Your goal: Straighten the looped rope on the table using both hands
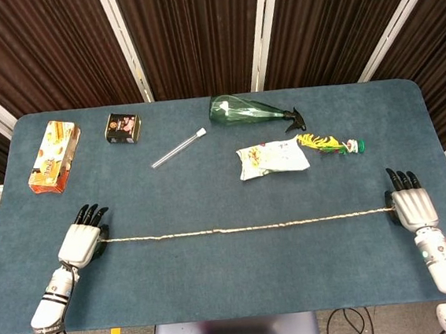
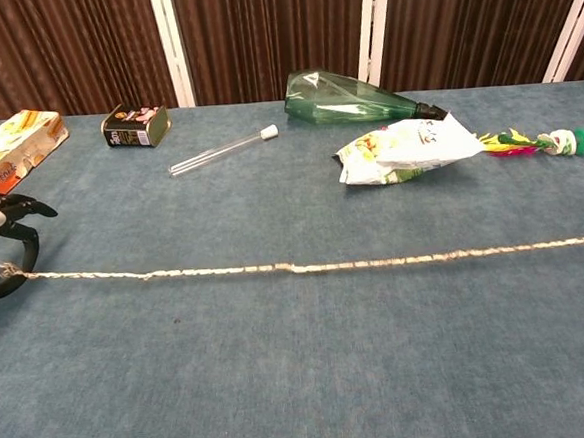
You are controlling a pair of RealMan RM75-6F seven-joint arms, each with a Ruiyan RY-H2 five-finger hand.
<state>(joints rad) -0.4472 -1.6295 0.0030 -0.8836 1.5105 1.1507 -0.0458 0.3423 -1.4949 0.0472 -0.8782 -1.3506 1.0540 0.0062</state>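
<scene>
Rope (image 1: 245,229) laid out in one long, nearly straight line across the near half of the blue table (image 1: 219,286), running side to side with only small ripples left of centre. The left hand (image 1: 81,240) sits palm down at the left end, and the chest view shows its fingers (image 2: 11,211) curled over the frayed tip, pinching it between thumb and finger. Over on the far side, the right hand (image 1: 409,204) rests palm down on the other end, with the rope running in under the palm; it appears to grip that end, though the pinch itself is hidden from above. Behind the line, well apart from it, lie a crumpled snack bag (image 1: 271,159), a green spray bottle (image 1: 249,111) on its side, a feathered toy (image 1: 330,144), a clear test tube (image 1: 178,148), a small tin (image 1: 123,127) and an orange box (image 1: 53,155).
</scene>
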